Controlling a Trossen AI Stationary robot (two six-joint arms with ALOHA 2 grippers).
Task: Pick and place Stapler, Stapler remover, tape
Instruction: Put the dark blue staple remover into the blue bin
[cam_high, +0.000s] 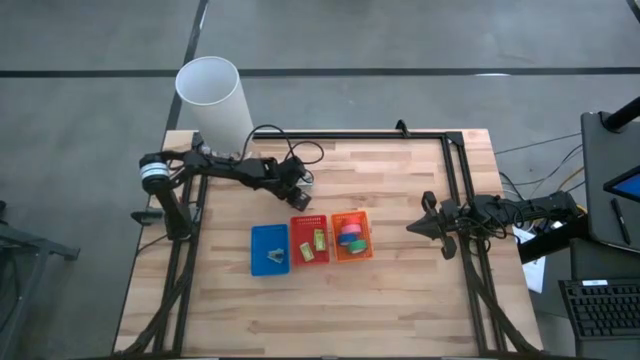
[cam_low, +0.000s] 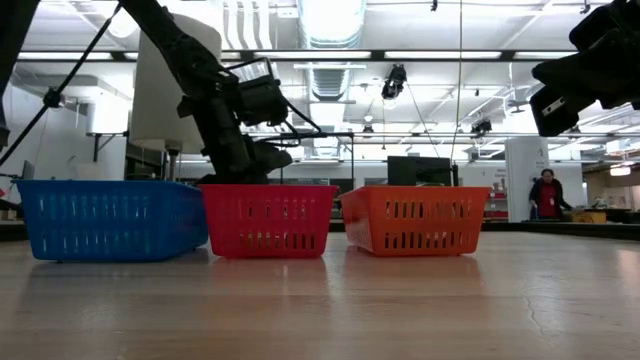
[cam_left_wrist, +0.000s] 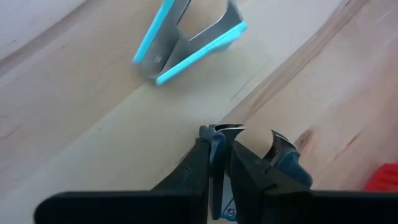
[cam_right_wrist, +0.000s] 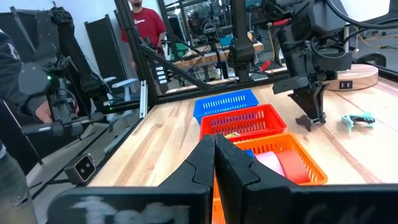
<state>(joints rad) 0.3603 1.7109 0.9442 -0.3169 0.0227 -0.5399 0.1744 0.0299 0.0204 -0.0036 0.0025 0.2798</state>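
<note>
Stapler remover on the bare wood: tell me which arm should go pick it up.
Left. The left gripper hangs just behind the red basket, and its wrist view shows the stapler remover lying on the wood close ahead. The right gripper waits, shut, beyond the orange basket.

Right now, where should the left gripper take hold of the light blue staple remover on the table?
Probably from above, across the staple remover's two blue handle plates, squeezing them together; it lies flat on the bare wood, jaws spread, just ahead of the left gripper.
</note>
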